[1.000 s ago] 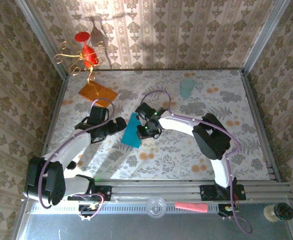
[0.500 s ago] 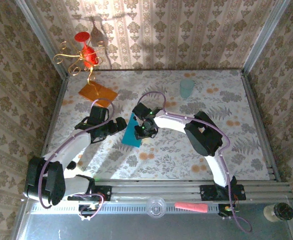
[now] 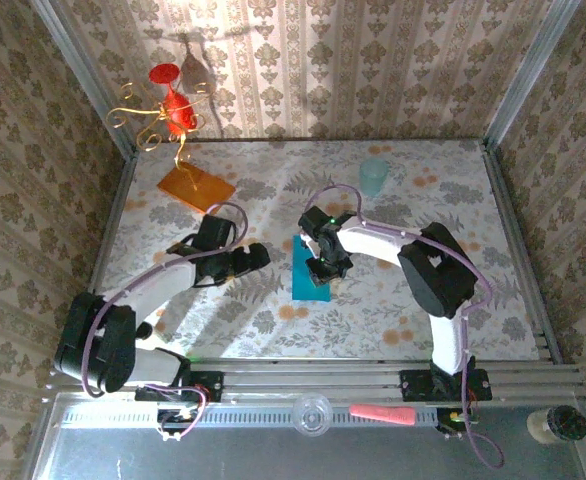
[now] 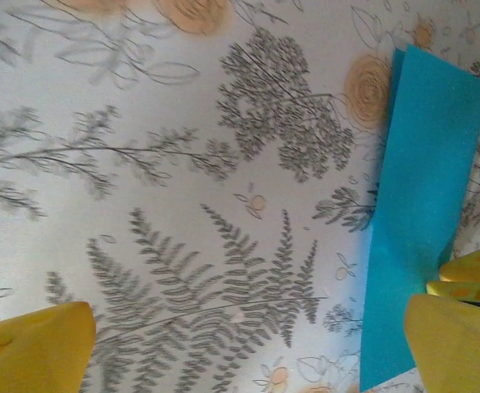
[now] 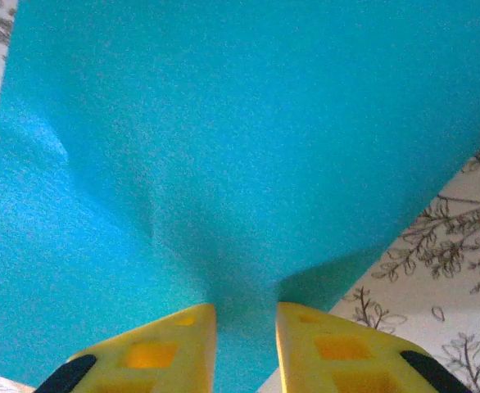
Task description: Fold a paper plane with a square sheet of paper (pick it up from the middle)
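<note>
The square sheet of paper (image 3: 308, 281) is teal-blue and shows as a narrow folded strip at the table's middle. My right gripper (image 3: 325, 266) stands over the strip's right edge, part open. In the right wrist view the sheet of paper (image 5: 224, 147) puckers into a ridge that runs between the yellow fingers (image 5: 162, 348) of the right gripper (image 5: 246, 332). My left gripper (image 3: 256, 257) hovers just left of the strip, open, nothing between its fingers. In the left wrist view the sheet of paper (image 4: 424, 205) lies at the right, by the open left gripper (image 4: 248, 360). The paper plane is not formed.
An orange slab (image 3: 195, 186) lies at the back left. A pale mint cup (image 3: 373, 176) stands at the back right. A red and gold ornament (image 3: 170, 110) hangs in the back left corner. Patterned walls close in the floral table (image 3: 423, 300).
My right gripper has carried the teal paper to the right and turned it from tilted to nearly straight. The left gripper has followed it to the right, staying open.
</note>
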Available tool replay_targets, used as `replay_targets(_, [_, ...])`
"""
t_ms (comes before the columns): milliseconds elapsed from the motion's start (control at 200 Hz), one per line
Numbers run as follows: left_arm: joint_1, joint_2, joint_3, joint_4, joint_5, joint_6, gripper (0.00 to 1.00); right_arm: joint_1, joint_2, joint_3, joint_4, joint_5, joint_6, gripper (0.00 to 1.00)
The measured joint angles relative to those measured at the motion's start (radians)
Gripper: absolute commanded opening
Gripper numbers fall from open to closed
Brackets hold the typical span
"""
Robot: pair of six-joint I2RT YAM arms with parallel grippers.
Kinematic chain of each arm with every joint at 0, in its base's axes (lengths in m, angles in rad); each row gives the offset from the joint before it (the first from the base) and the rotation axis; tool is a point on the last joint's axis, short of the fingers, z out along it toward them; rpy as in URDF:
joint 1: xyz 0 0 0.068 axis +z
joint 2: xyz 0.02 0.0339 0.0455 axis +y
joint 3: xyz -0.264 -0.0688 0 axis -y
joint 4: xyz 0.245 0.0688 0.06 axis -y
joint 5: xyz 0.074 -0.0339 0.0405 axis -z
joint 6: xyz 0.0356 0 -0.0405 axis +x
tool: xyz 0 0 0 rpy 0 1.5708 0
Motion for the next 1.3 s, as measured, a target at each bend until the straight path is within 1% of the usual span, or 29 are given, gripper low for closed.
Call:
replay_targets(65, [-0.034,0.011,0.0,0.021,0.011,-0.023,0.92,-0.011,-0.044,-0.036,0.041,-0.015,0.063,0.29])
replay_targets(225, [-0.104,0.043,0.0,0.081,0.044,-0.096,0.76,-0.091,-0.163,-0.153,0.196,-0.098,0.238,0.25])
replay_targets(275, [-0.121,0.059,-0.002,0.113,0.061,-0.134,0.7,-0.117,-0.167,-0.17,0.236,-0.124,0.278,0.24])
replay_targets(365, [-0.148,0.092,-0.006,0.174,0.091,-0.175,0.64,-0.151,-0.152,-0.188,0.287,-0.164,0.327,0.23])
replay_targets(505, [-0.177,0.158,-0.009,0.255,0.134,-0.22,0.58,-0.164,-0.132,-0.214,0.345,-0.217,0.37,0.22])
replay_targets(600, [-0.183,0.198,-0.009,0.305,0.163,-0.238,0.55,-0.17,-0.132,-0.229,0.375,-0.243,0.388,0.22])
replay_targets(715, [-0.181,0.237,-0.009,0.364,0.196,-0.258,0.48,-0.181,-0.132,-0.251,0.408,-0.264,0.396,0.22])
replay_targets(790, [-0.175,0.261,-0.009,0.402,0.221,-0.266,0.46,-0.19,-0.132,-0.269,0.426,-0.271,0.4,0.22])
replay_targets(965, [-0.159,0.323,-0.009,0.477,0.264,-0.275,0.4,-0.201,-0.135,-0.298,0.457,-0.285,0.41,0.24])
replay_targets(1090, [-0.145,0.353,-0.009,0.506,0.287,-0.275,0.33,-0.206,-0.166,-0.32,0.48,-0.289,0.414,0.26])
replay_targets(1200, [-0.129,0.361,-0.009,0.529,0.304,-0.274,0.27,-0.209,-0.203,-0.339,0.507,-0.289,0.416,0.3])
replay_targets(1295, [-0.115,0.362,-0.009,0.555,0.322,-0.274,0.21,-0.212,-0.235,-0.36,0.529,-0.288,0.415,0.4])
